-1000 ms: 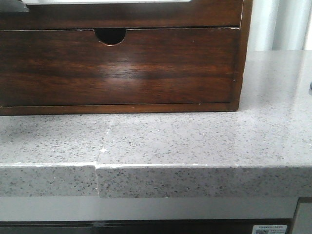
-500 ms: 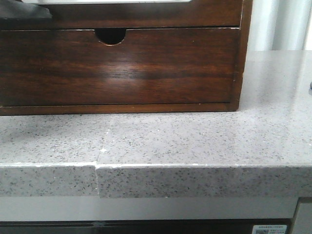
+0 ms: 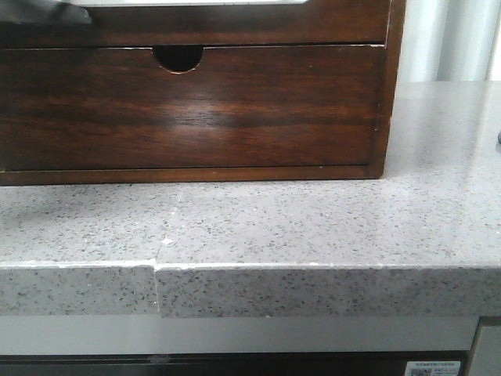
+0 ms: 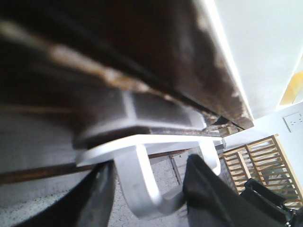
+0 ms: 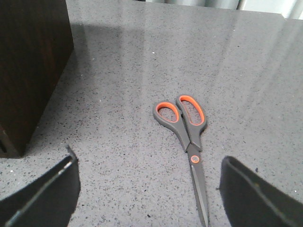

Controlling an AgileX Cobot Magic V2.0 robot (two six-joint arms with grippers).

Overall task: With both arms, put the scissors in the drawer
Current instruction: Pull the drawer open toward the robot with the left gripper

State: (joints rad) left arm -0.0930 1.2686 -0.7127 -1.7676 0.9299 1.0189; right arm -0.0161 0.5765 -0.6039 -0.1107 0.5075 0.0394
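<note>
The drawer (image 3: pixel 235 23) is the upper, glossy dark brown front at the top of the front view, with a pale strip along its top edge. My left gripper (image 3: pixel 47 14) shows as a dark shape at its upper left. In the left wrist view my left gripper (image 4: pixel 151 198) is up against the dark front (image 4: pixel 156 52). Its fingers (image 4: pixel 210 194) stand apart on either side of a pale U-shaped piece (image 4: pixel 142 184). The scissors (image 5: pixel 187 137), grey with orange-lined handles, lie flat on the counter. My right gripper (image 5: pixel 149 189) hovers open above them, the blades near one finger (image 5: pixel 251 198).
Below the task drawer is a second drawer front with a small half-round finger notch (image 3: pixel 178 56). The cabinet stands on a grey speckled stone counter (image 3: pixel 313 227) with a front edge and a seam (image 3: pixel 156 270). The cabinet's side (image 5: pixel 28 71) is close to the right arm.
The dark shape of my left gripper at the top left of the front view has moved to the right along the upper drawer. Nothing else has moved.
</note>
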